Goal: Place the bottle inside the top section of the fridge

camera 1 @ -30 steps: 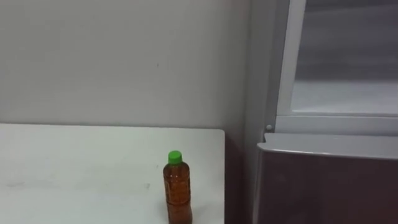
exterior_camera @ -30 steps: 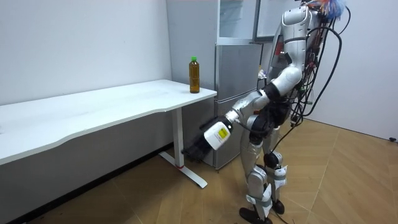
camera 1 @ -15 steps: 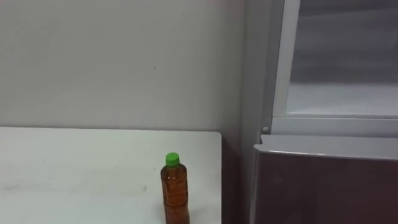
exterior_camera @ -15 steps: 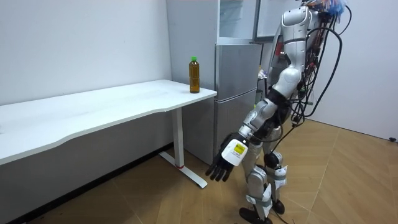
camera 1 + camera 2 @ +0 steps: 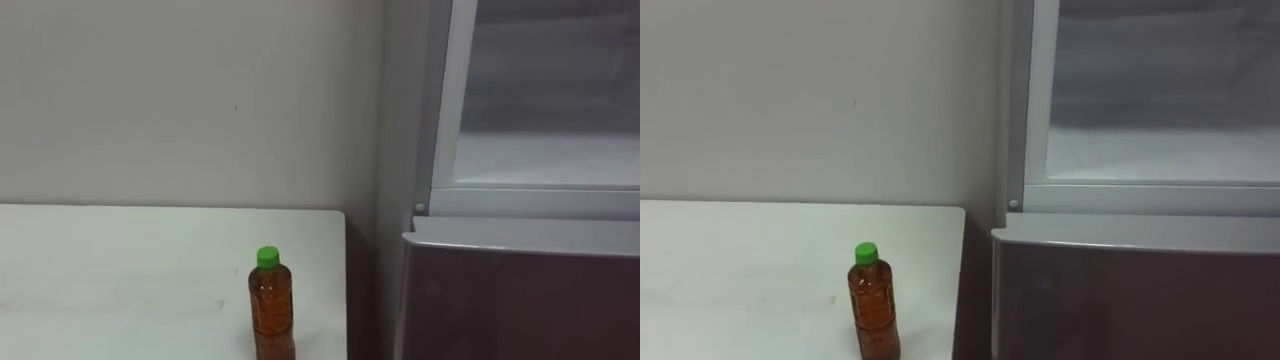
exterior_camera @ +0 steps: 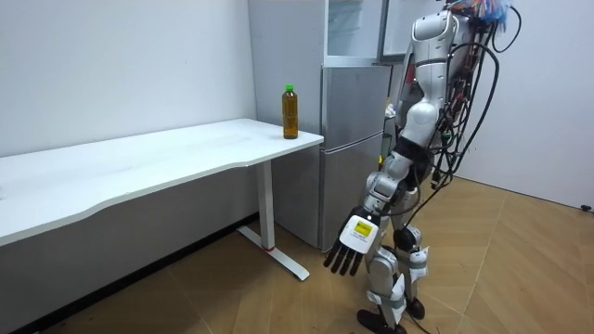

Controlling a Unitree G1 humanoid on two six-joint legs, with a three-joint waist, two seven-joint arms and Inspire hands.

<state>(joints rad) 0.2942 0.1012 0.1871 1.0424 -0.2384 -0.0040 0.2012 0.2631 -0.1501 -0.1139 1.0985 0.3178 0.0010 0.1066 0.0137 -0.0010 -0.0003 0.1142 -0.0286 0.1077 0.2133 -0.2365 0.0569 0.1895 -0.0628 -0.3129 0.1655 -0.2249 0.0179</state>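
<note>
A small clear plastic bottle of amber liquid, ribbed along its body and topped with a round green cap, stands upright at the lower centre of the eye views, on a smooth flat white table close to its right edge. At the right of the frame rises a tall grey fridge with a glossy lower door; its upper compartment stands open, pale inside. In the room view the robot stands before the fridge, its left hand hanging low with straight, slightly spread fingers, holding nothing
</note>
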